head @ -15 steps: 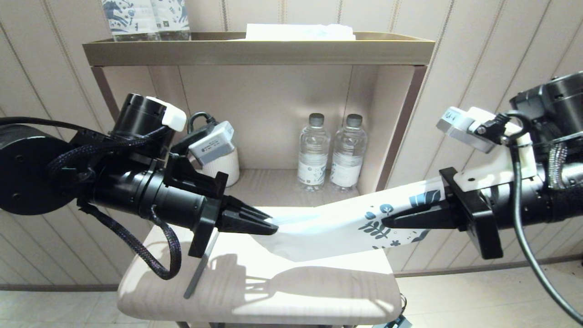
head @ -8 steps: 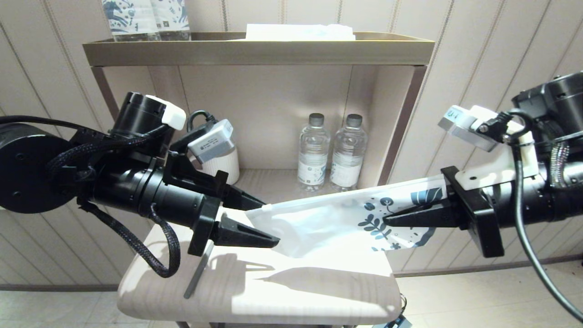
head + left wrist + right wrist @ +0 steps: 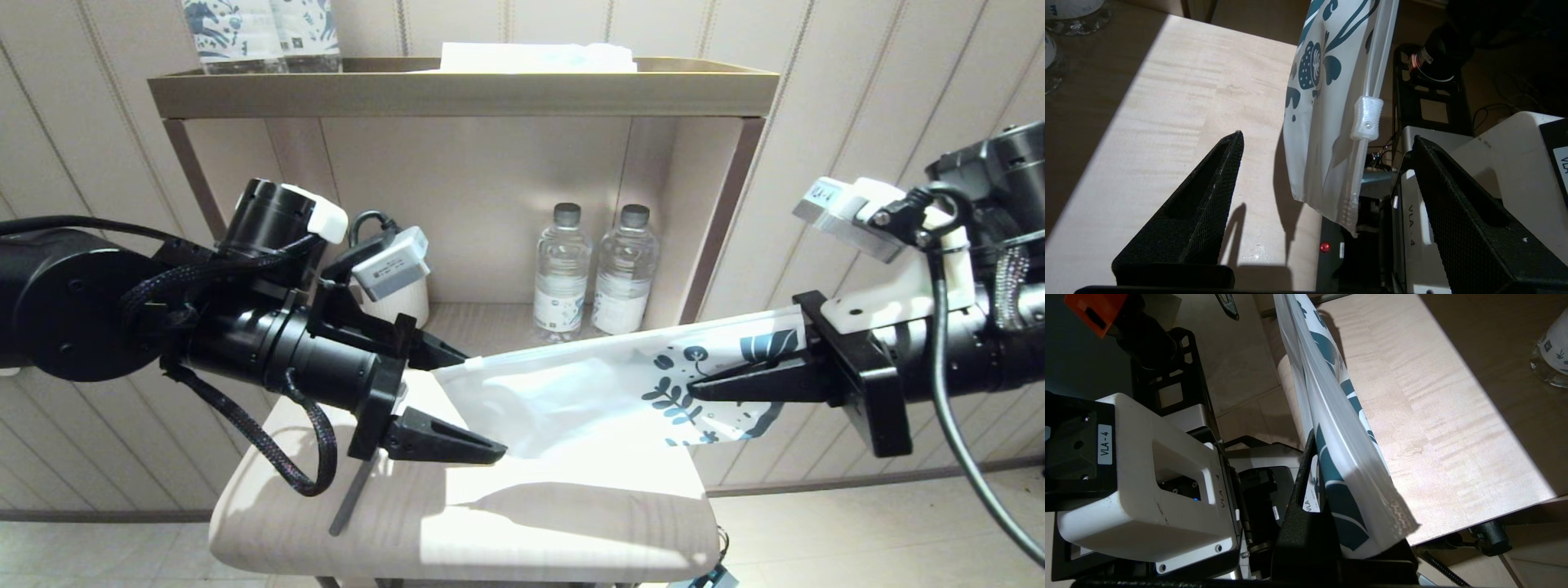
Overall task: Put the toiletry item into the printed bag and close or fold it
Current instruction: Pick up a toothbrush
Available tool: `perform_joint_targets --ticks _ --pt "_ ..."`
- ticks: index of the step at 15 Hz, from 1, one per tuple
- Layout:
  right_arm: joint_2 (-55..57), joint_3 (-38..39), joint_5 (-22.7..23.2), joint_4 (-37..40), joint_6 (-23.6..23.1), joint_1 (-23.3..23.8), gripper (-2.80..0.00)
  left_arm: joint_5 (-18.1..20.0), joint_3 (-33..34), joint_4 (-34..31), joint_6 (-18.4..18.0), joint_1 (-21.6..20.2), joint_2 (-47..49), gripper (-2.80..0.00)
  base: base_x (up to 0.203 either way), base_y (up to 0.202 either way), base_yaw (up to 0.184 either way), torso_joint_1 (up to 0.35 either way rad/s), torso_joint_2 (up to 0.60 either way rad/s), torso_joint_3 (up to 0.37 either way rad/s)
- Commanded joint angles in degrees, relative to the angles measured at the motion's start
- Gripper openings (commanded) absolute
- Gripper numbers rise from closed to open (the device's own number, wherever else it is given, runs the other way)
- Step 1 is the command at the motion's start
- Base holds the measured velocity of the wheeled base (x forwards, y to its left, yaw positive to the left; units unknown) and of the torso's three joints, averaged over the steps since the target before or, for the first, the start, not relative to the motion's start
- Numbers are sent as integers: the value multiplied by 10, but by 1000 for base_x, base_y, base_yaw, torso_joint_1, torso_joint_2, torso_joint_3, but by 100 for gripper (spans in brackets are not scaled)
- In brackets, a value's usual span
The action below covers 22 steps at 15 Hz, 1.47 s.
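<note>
Toothbrush [image 3: 353, 498] upper part hidden behind left pincer [image 3: 461, 400], head unseen

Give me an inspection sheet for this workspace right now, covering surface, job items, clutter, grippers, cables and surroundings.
Surface: pale wooden tabletop, partly sunlit, shadowed on its left.
Job's things: printed bag held in the air above the tabletop, printed end at the right gripper; its zip slider shows in the left wrist view. Toothbrush lies on the tabletop near the left edge, outside the bag.
Clutter: two water bottles and a white cup at the back under the shelf.
Grippers: left gripper open, fingers either side of the bag's free end; right gripper shut on the bag.
Cables: braided loop hanging under the left arm.
Surroundings: shelf above, panelled wall behind.
</note>
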<state>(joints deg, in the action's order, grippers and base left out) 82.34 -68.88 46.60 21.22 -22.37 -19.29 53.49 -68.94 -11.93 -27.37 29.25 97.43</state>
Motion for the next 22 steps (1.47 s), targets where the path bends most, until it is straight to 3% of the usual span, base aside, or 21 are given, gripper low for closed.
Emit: perform_joint_targets --ticks 1,16,17,22 --pt "0 0 7 1 -1 0 -280 3 -1 -1 -1 0 8 0 0 0 0 0 0 0" --pt "16 -5 18 -12 0 -3 -280 4 0 2 3 6 12 0 0 0 0 0 0 0" --pt "16 -4 17 -13 0 -4 -280 3 0 2 5 6 11 -280 0 0 0 0 0 0" --pt "15 1 17 -13 0 -4 -280 4 1 2 9 10 7 -280 0 0 0 0 0 0"
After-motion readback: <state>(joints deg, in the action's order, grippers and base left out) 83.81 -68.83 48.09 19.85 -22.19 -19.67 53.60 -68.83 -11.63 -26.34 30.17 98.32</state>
